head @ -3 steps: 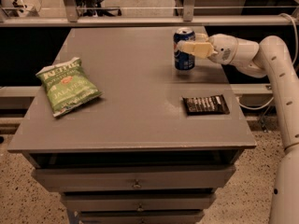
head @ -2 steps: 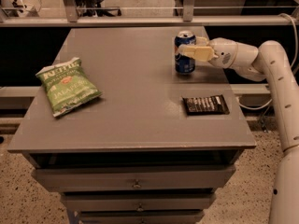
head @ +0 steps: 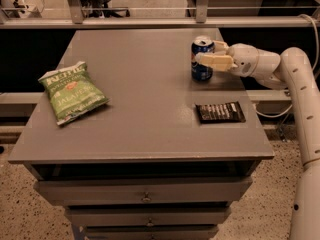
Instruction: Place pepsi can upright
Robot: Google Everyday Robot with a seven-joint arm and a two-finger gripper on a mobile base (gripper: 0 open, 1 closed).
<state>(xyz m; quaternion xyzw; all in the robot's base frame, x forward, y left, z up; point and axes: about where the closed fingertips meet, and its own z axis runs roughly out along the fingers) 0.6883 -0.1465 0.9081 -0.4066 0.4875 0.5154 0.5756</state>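
The pepsi can [head: 201, 70] is dark blue with a silver top. It stands upright on the grey table [head: 145, 104], at the back right. My gripper [head: 209, 54] reaches in from the right at mid-can height and sits around the can, right against it. The white arm [head: 295, 79] curves away to the right, off the table edge.
A flat black wrapped snack bar [head: 220, 112] lies in front of the can, near the table's right edge. A green chip bag [head: 72, 91] lies at the left. A rail [head: 150, 23] runs behind the table. Drawers [head: 145, 196] sit below the top.
The gripper has shifted slightly to the right. The can stays upright in about the same spot.
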